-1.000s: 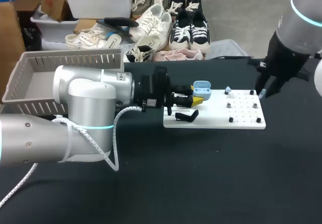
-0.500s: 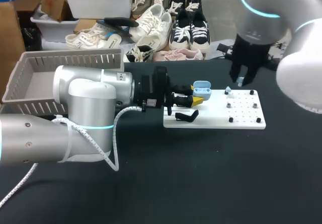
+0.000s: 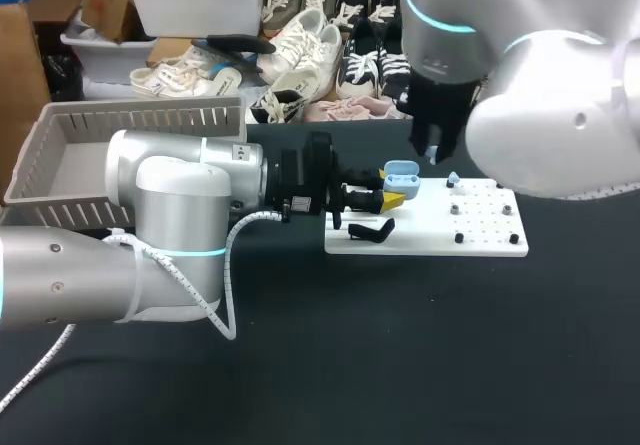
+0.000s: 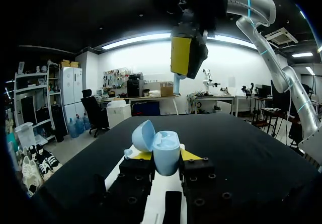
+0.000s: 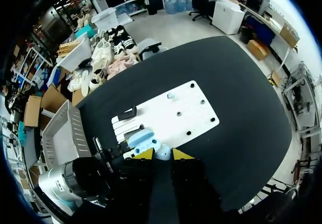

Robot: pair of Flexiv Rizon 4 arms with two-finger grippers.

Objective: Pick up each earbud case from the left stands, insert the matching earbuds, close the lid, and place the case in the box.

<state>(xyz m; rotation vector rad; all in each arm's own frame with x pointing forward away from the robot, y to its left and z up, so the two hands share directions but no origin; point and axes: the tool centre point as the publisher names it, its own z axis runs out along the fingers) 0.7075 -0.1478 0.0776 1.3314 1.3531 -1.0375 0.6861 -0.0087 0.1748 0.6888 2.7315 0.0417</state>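
My left pincer (image 4: 166, 156) clamps the open blue case (image 4: 160, 146) at the edge of the white board (image 3: 440, 237), lid tipped back. My right pincer (image 5: 162, 154) hangs above the case, narrow, pinching a pale blue earbud (image 5: 162, 151). The box (image 3: 60, 165) sits well apart, beside my left arm.

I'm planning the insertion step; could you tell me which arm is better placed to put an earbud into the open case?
Right: the right jaws hold a pale blue earbud above the open case, while the left jaws are occupied gripping that case.
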